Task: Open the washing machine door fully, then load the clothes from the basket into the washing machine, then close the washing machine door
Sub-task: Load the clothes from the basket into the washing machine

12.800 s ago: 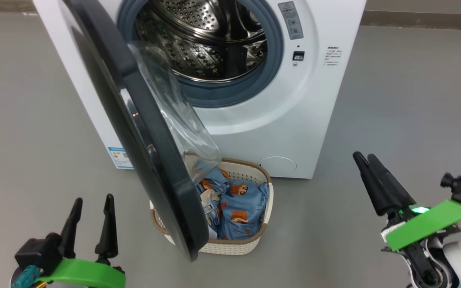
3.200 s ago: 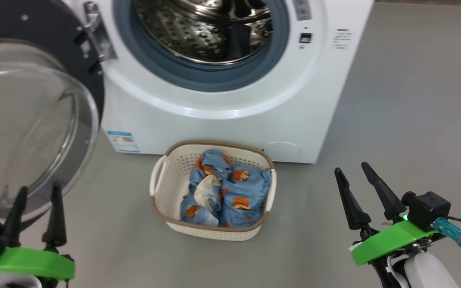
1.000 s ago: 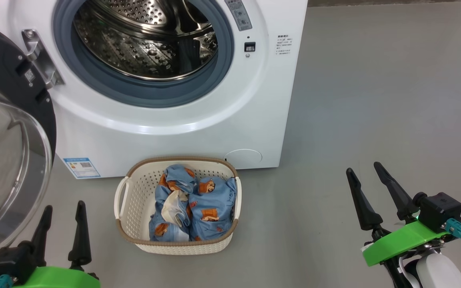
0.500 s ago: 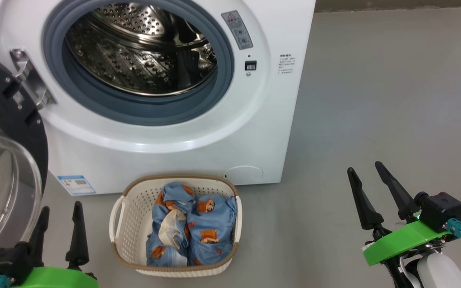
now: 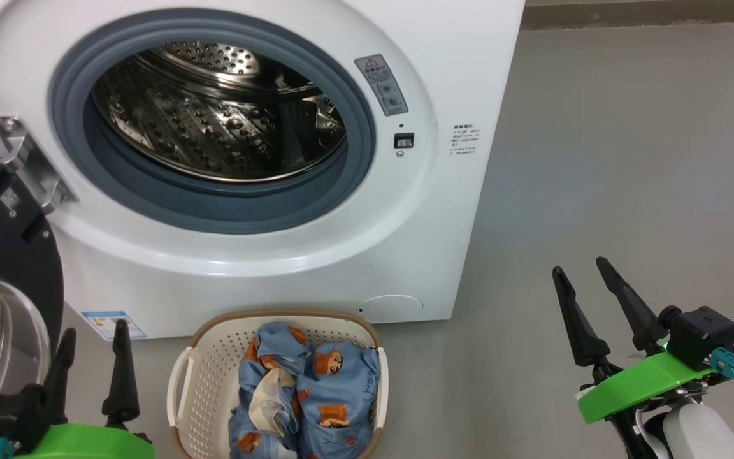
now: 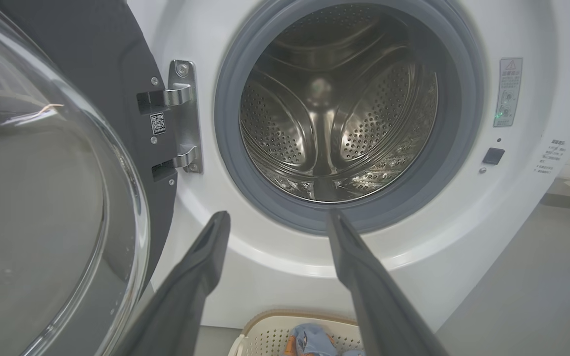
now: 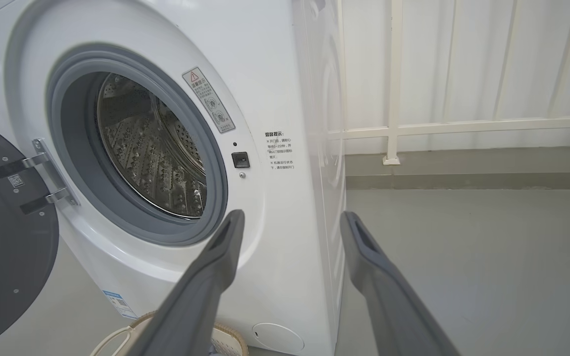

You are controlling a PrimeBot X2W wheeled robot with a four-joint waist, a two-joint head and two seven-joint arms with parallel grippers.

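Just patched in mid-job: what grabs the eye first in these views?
The washing machine dominates, its steel drum gaping and bare, with the washing machine door swung wide to the left. On the floor right in front sits the basket, with the bear-print clothes bundled inside. The left gripper and right gripper stand open and hold nothing, at the lower corners of the head view.

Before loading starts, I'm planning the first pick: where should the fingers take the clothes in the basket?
Probably the bunched top fold of the clothes, from straight above: they lie heaped inside the basket, whose walls block a sideways approach. The open left gripper is nearest.
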